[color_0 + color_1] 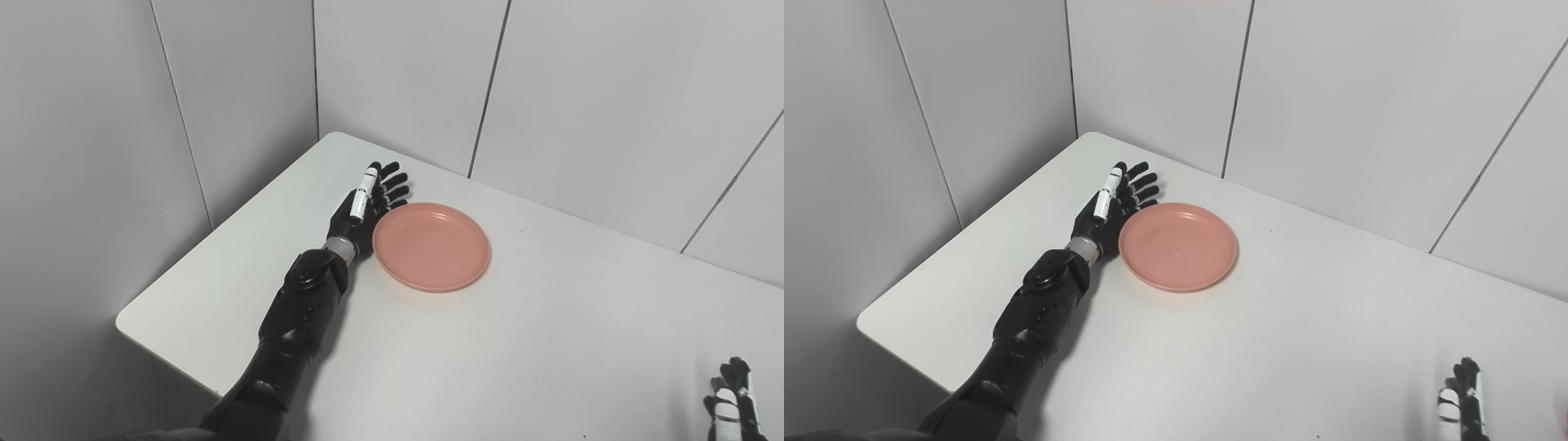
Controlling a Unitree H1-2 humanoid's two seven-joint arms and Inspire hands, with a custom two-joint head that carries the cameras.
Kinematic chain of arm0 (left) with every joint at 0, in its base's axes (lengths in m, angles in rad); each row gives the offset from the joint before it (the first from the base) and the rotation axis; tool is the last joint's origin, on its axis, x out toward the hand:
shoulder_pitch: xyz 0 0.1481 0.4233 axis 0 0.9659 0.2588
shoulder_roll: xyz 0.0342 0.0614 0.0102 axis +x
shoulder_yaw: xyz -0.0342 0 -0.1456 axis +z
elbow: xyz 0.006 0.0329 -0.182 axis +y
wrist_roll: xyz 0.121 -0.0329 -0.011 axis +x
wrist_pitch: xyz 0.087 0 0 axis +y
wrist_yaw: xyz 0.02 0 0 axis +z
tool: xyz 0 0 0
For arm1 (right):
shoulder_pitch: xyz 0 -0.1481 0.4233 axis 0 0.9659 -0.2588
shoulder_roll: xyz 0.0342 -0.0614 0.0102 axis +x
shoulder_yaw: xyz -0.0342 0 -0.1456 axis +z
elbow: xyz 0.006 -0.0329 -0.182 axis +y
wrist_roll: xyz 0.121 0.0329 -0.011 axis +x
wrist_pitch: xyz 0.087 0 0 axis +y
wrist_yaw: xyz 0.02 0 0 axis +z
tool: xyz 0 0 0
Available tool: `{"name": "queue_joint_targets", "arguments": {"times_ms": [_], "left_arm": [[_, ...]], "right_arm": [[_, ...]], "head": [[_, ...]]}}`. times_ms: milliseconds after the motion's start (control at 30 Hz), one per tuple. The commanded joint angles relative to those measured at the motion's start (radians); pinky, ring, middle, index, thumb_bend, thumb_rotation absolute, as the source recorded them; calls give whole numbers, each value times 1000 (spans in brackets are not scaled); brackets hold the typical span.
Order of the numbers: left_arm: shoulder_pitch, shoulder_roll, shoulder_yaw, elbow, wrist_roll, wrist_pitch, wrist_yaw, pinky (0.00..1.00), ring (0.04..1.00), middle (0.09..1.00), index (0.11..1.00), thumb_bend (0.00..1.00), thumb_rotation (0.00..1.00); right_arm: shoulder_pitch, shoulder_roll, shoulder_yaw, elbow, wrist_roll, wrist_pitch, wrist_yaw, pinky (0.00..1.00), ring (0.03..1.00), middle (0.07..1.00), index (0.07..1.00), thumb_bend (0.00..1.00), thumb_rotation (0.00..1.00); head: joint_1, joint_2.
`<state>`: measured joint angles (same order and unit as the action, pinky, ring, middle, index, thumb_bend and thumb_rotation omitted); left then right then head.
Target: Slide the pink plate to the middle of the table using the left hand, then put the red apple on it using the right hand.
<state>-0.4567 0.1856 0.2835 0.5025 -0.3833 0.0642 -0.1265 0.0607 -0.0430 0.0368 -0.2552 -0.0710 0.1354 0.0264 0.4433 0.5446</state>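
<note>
Black left hand (362, 211) w/ white thumb segment lay at the far-left part of the table, palm turned toward the plate, fingers (392, 184) straight & spread, grasping nothing. Palm edge sat against the left rim of the pink plate (431, 246); whether it actually touched the rim or was just beside it could not be told. Left forearm (304, 300) ran from the bottom edge of both views diagonally up to the hand, resting low over the tabletop.

Plate was round, shallow, upright, empty, flat on the white table (551, 343), to the left of the table's middle & toward the far side, near the corner where the wall panels (551, 92) met.

Right hand (1461, 398) showed only at the bottom-right corner, black & white, fingertips pointing up, well apart from the plate; too little of it was visible to tell if it was released or clenched.

Red apple did not clearly appear in either view; a faint reddish blur at the extreme right edge of the right eye view, just beside the right hand, could not be identified
</note>
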Motion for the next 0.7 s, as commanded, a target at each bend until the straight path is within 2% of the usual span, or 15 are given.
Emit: {"name": "queue_joint_targets", "arguments": {"times_ms": [0,267,567,667], "left_arm": [[13,-24,-14,24,4,28,1,885,888,883,867,355,1000],[24,-44,-27,22,10,27,-6,875,868,867,853,365,1000],[56,-62,-60,-4,14,31,-8,862,865,869,853,370,1000],[64,-73,-59,-16,3,38,-10,862,862,866,847,366,1000]], "right_arm": [[-20,4,-5,-11,5,-37,-5,1000,1000,1000,1000,0,1000],[-22,1,-5,16,1,-76,-7,1000,1000,1000,1000,0,1000],[-22,1,-5,21,-14,-64,-14,1000,989,988,992,0,1000],[-21,1,-5,32,-15,-84,-17,1000,985,985,990,0,1000]], "head": [[-3,2],[-15,9],[-25,16],[-32,20]]}}
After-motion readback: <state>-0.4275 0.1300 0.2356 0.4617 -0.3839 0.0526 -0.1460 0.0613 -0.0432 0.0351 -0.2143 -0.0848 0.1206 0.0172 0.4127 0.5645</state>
